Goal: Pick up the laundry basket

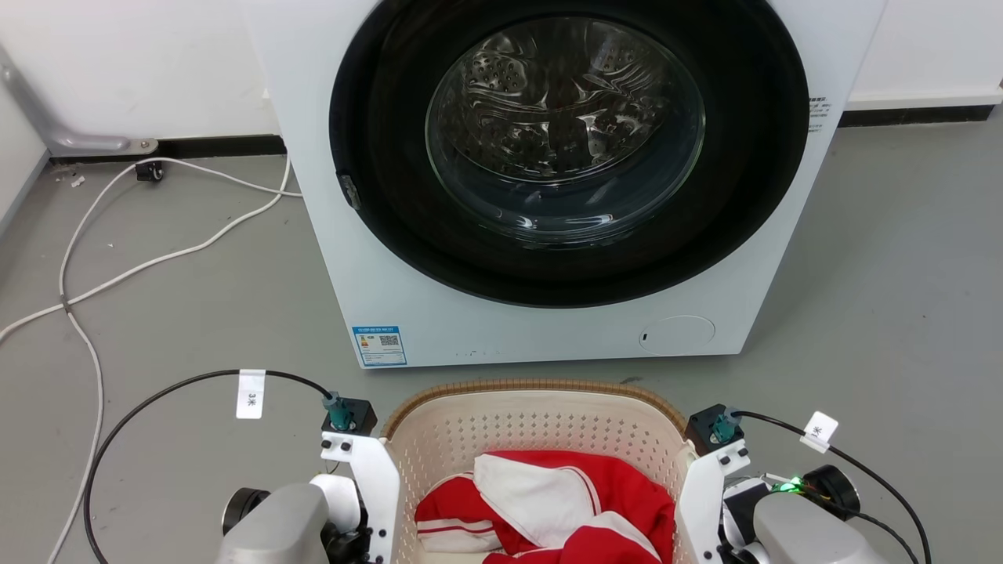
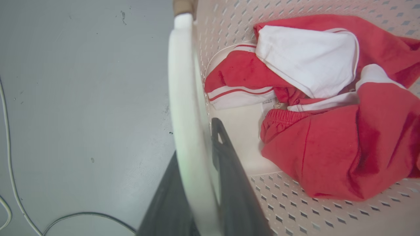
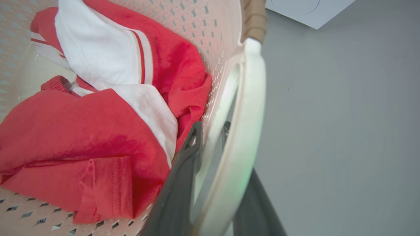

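— What's nearest the robot?
— The laundry basket [image 1: 541,386], standing on the grey floor [image 1: 196,313] between its two arms. It is cream perforated plastic with rounded corners and a brown woven-look rim. Each side has a smooth white loop handle.
— Are the end effectors on it?
— Yes. The left end effector [image 2: 196,144] straddles the left handle [image 2: 183,82], one dark finger inside the wall and one outside, pinching it. The right end effector [image 3: 211,131] pinches the right handle [image 3: 251,98] the same way.
— How will it handle?
— Light, I'd judge. It holds only crumpled red-and-white clothes [image 1: 548,501], soft and loose. The shell looks stiff, though the thin walls may flex. The glossy handles could slip, so both sides want lifting level.
— And beyond?
— A white front-loading washing machine [image 1: 392,258] just past the basket, with a round, dark-ringed glass door [image 1: 564,125]. White cables [image 1: 157,258] trail across the floor to the left.
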Robot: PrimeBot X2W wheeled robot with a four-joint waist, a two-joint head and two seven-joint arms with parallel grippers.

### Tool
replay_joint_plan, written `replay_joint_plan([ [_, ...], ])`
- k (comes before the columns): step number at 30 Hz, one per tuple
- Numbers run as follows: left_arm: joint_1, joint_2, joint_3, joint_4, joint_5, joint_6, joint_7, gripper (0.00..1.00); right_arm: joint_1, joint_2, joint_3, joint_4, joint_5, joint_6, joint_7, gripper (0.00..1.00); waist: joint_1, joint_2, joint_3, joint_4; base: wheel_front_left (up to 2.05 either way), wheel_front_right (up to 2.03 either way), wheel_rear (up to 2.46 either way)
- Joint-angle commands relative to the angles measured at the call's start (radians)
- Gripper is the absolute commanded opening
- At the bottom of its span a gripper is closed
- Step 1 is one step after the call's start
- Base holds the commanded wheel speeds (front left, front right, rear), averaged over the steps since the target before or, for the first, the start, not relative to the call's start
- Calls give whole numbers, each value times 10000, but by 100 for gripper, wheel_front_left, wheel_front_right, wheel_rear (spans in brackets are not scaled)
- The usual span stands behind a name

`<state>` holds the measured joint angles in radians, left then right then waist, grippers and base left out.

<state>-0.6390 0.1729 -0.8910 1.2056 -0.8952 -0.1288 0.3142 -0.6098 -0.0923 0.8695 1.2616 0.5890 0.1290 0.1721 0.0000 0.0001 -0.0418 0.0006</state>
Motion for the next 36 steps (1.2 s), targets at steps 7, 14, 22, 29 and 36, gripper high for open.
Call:
replay_joint_plan([
  [7,-92,208,-225,27,-188,-15,-117,0,22,-179,304,115,215,30,-112,0,0,-1,17,16,0,0,0],
  [14,-145,218,-429,35,-387,-15,-100,0,-53,-155,510,150,434,30,-221,0,0,-1,26,39,0,0,0],
  [22,-147,248,-641,74,-615,-15,-101,0,-120,-149,707,189,692,30,-280,0,0,-1,38,34,0,0,0],
  [29,-187,260,-821,99,-775,-15,-152,0,-125,-136,880,216,891,30,-302,0,0,-1,47,36,0,0,0],
  [36,-214,259,-979,125,-913,-15,-240,0,-182,-126,1038,230,1057,30,-362,0,0,-1,76,28,0,0,0],
])
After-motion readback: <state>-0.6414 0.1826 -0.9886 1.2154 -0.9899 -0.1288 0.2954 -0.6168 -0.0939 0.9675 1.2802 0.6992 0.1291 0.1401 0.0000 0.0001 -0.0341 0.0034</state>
